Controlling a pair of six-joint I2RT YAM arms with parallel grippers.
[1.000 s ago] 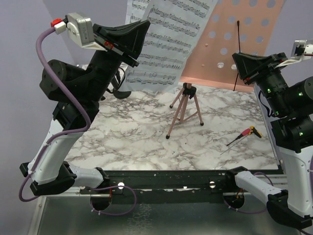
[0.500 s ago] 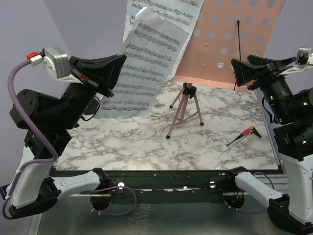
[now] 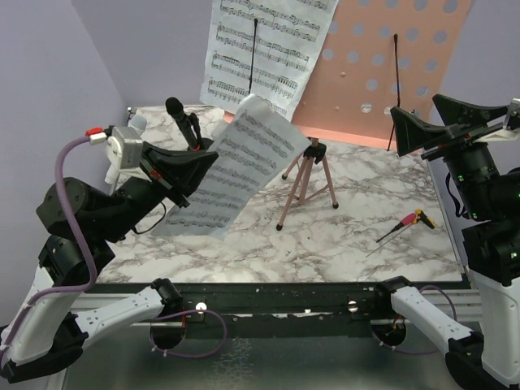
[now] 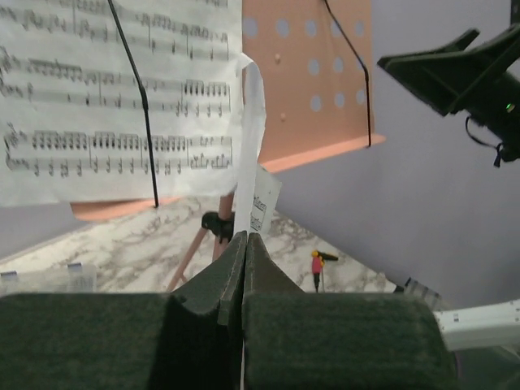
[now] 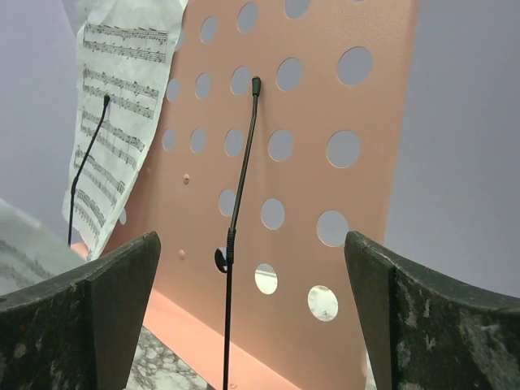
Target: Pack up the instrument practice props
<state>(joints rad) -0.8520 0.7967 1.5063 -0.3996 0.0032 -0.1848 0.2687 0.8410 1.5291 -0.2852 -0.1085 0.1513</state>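
My left gripper [image 3: 199,166] is shut on the left edge of a white sheet-music page [image 3: 240,158] and holds it tilted in the air, left of the pink tripod legs [image 3: 307,183]. The left wrist view shows that page [image 4: 249,154] edge-on between the closed fingers [image 4: 245,237]. A second sheet-music page [image 3: 260,49] leans on the pink perforated board [image 3: 382,65] under a thin black wire arm. My right gripper [image 3: 418,110] [image 5: 252,244] is open and holds nothing, facing the board [image 5: 325,106] and its other wire arm [image 5: 236,219]. A black microphone [image 3: 183,118] stands at the back left.
A small red and yellow tool [image 3: 406,223] lies on the marble table [image 3: 244,236] at the right. A white object [image 3: 134,123] sits beside the black microphone at the back left. Lilac walls close the left and back sides.
My left arm has swung down and toward the near left, carrying the page off the board. My right gripper has opened wide and drawn back slightly from the board's right wire arm.
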